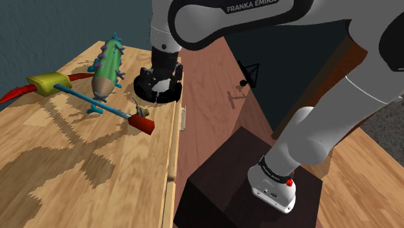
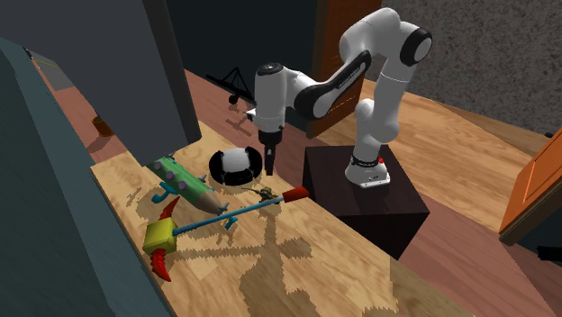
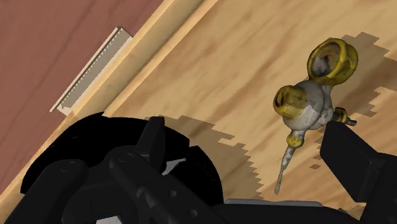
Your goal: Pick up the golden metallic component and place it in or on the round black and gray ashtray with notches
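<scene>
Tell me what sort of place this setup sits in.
Probably a room in a house: a light wooden table serves as the work surface, a wood-plank floor spreads beyond it, and a dark wall stands close beside the table.

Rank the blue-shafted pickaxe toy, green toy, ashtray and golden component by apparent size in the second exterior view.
1. Blue-shafted pickaxe toy, the longest.
2. Green toy and ashtray: too alike to split; toy longer, ashtray broader.
3. Golden component, clearly smallest.

White arm (image 2: 389,101), black claw (image 2: 269,167)
</scene>
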`<state>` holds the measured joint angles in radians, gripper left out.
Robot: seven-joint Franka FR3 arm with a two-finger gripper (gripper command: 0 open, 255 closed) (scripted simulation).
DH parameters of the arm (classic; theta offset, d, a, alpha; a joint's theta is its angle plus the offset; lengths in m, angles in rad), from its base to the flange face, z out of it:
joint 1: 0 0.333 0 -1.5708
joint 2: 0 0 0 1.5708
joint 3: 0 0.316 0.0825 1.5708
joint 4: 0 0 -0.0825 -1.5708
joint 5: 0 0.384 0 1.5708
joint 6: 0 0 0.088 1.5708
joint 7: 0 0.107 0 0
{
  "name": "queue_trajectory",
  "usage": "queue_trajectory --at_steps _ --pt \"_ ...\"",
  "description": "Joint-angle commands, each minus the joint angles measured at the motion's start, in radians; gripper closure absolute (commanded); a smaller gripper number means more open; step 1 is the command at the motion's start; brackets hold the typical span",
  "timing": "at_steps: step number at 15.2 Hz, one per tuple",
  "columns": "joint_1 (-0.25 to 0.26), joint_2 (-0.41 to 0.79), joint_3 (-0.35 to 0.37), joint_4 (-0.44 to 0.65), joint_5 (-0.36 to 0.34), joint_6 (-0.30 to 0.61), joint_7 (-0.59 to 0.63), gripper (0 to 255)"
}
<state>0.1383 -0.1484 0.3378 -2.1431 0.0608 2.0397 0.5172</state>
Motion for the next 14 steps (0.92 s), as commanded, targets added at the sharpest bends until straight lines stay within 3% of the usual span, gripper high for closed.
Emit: queue_trajectory --at_steps 1,5,14 --pt "0.013 0.066 0.025 0.051 -0.013 0.013 0.041 0" --pt "0.037 0.177 0.054 0.138 -0.046 0.03 0.102 0" --pt "0.042 0.22 0.055 0.083 -0.066 0.126 0.116 0"
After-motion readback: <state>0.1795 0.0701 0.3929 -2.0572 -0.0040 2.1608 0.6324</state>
